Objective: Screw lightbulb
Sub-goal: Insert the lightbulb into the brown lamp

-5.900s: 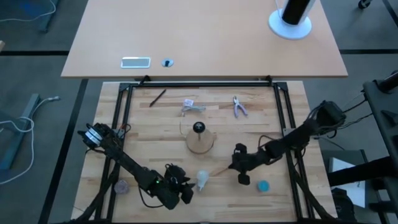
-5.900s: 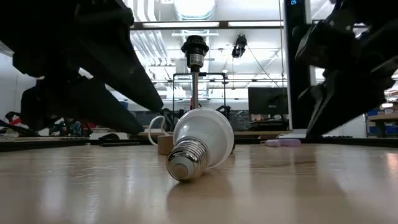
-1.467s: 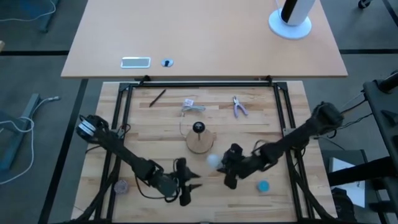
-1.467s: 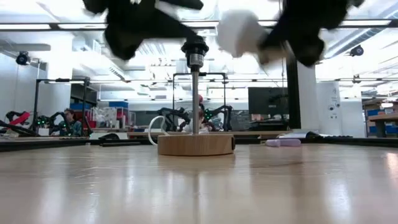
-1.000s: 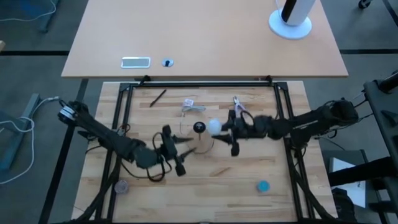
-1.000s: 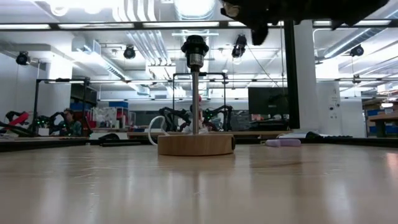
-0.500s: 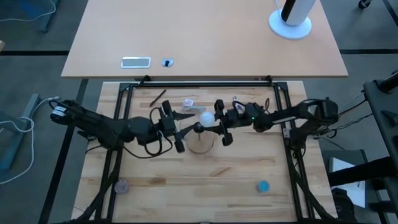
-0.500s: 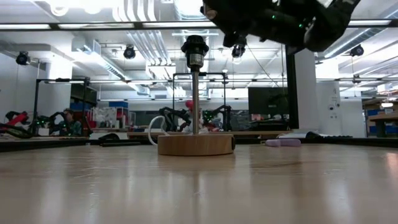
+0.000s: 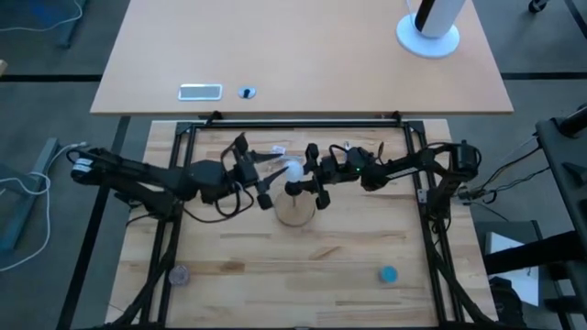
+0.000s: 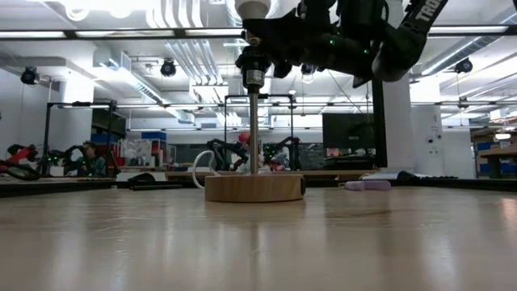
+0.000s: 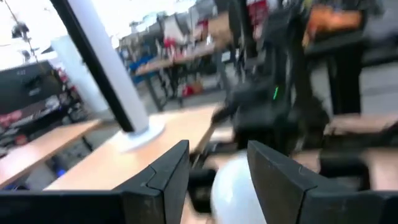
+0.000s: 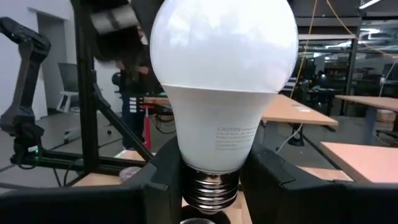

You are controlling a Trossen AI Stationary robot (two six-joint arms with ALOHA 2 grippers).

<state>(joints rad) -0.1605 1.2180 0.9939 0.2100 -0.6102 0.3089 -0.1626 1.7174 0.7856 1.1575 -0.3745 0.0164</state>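
Observation:
The white lightbulb [image 9: 292, 170] stands upright, screw base [image 12: 210, 186] down, right above the black socket [image 10: 253, 59]. The socket tops a thin pole on the round wooden disc [image 9: 295, 211]. In the low view only the bulb's lower end [image 10: 253, 8] shows at the top edge. I cannot tell whether the base touches the socket. My right gripper [image 9: 312, 176] is shut on the bulb, reaching in from the table's right. My left gripper [image 9: 264, 181] is open just left of the bulb, which shows beyond its fingers in the left wrist view [image 11: 233, 186]. My right gripper pinches the bulb's tapering lower body [image 12: 214, 158], just above the screw base, between its two fingers [image 12: 163, 180]. The fingers come in about level from the table's right. The bulb stands upright, base down, lifted clear of the table over the socket.
A crumpled clear wrapper [image 9: 278, 154], a pair of pliers [image 9: 353, 157] and a dark pen [image 9: 232, 144] lie toward the far edge. A blue piece [image 9: 388, 273] and a purple piece [image 9: 179, 273] lie near the front. Black frame rails [image 9: 422, 183] run along the sides.
My right gripper has carried the bulb toward the table's left and far edge, to just above the socket. My left gripper has moved toward the far edge and up beside the socket, staying open.

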